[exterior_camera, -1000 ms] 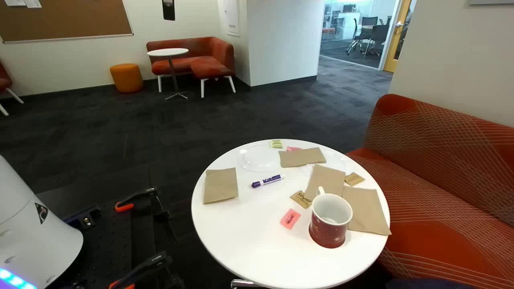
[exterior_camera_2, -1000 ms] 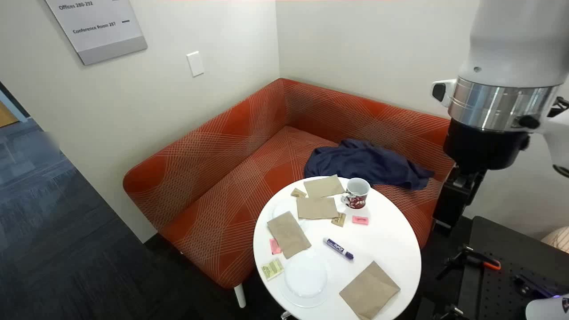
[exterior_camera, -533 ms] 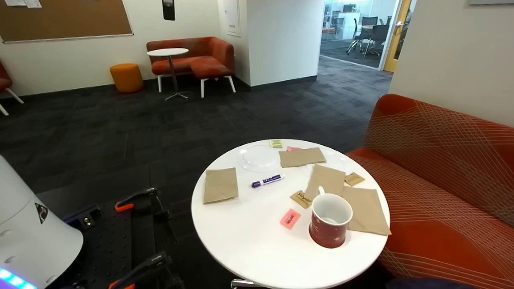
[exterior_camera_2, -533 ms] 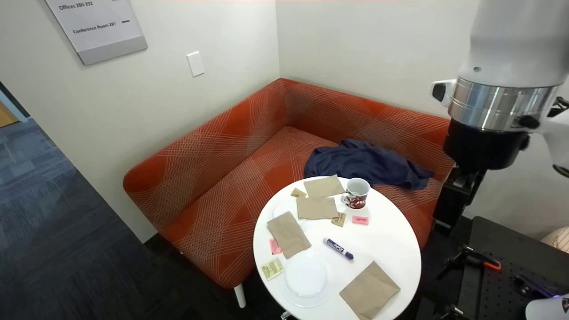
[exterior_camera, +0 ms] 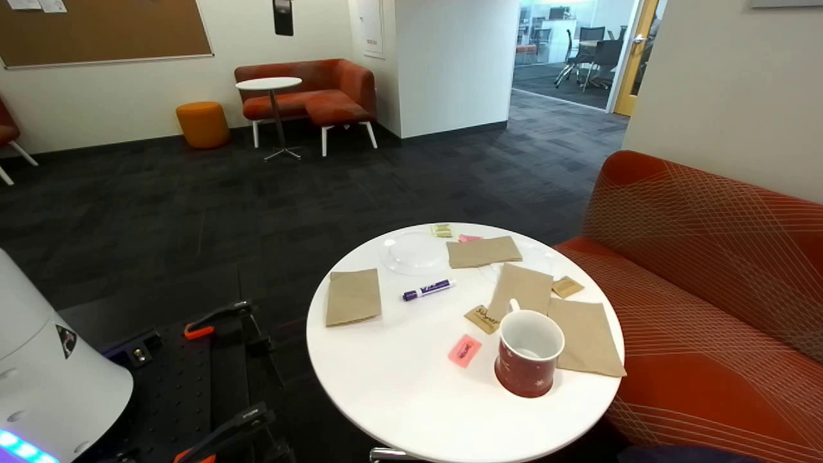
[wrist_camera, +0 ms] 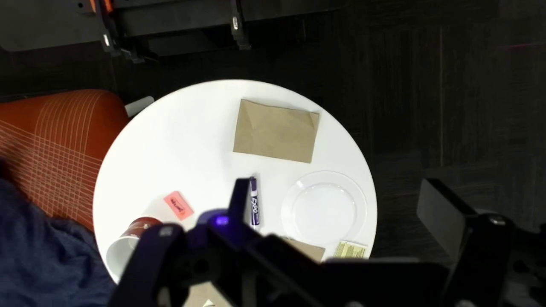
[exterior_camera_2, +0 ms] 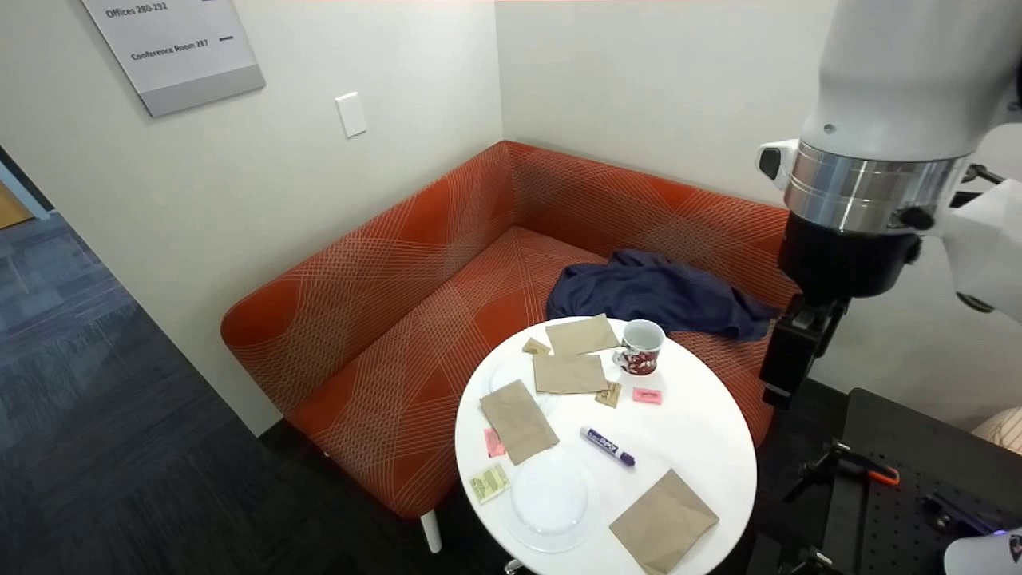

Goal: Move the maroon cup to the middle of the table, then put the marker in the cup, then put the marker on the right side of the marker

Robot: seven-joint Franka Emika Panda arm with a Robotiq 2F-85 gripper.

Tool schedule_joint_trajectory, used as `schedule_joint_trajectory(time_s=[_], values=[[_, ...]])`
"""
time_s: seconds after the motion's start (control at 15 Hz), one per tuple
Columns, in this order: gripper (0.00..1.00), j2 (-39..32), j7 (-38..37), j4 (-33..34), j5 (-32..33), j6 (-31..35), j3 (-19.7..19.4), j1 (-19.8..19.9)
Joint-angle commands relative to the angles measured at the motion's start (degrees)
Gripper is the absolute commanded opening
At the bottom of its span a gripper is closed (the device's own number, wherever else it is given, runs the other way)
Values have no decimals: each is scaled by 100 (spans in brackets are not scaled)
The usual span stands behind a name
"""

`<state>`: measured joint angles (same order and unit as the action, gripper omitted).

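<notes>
Sofa (exterior_camera_2: 383, 351) of rust-red patterned fabric comes first from the left in an exterior view, unchanged from a moment ago. Next is the small round table (exterior_camera_2: 715, 435) with a plain white top, and everything on it lies where it lay before: a green-and-white paper packet (exterior_camera_2: 489, 482) near the rim, a pink paper packet (exterior_camera_2: 494, 443) partly hidden by a folded brown paper napkin (exterior_camera_2: 519, 423), then a clear round plate (exterior_camera_2: 549, 495). Further right, a purple-and-white marker (exterior_camera_2: 608, 447) rests flat near the middle, untouched, and the maroon cup (exterior_camera_2: 641, 361), a squat dark-red mug with a whitish inside, stands upright near the rim, a second pink packet (exterior_camera_2: 647, 396) just beside it. Crumpled navy-blue cloth (exterior_camera_2: 663, 295) lies on the sofa behind the cup. Another brown napkin (exterior_camera_2: 664, 519) lies on the table's nearer side. Change shows at the right: I have brought the thick white-and-silver robot arm (exterior_camera_2: 894, 88) leftward, toward the table, and the black gripper (wrist_camera: 336, 198) has come with it, well apart from both cup and marker. In the wrist view I see it released, its jaws spread wide, the plate showing below between them. At the far right, a flat black stand (exterior_camera_2: 886, 423) sits as it was.
</notes>
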<state>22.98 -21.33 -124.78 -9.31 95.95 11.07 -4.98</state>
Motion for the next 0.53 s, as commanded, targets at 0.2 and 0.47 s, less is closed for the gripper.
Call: schedule_joint_trajectory(time_s=[0.2,0.47], values=[[100,-585,504,534,535,55,-264,148],[100,-757,872,547,529,399,-596,271]])
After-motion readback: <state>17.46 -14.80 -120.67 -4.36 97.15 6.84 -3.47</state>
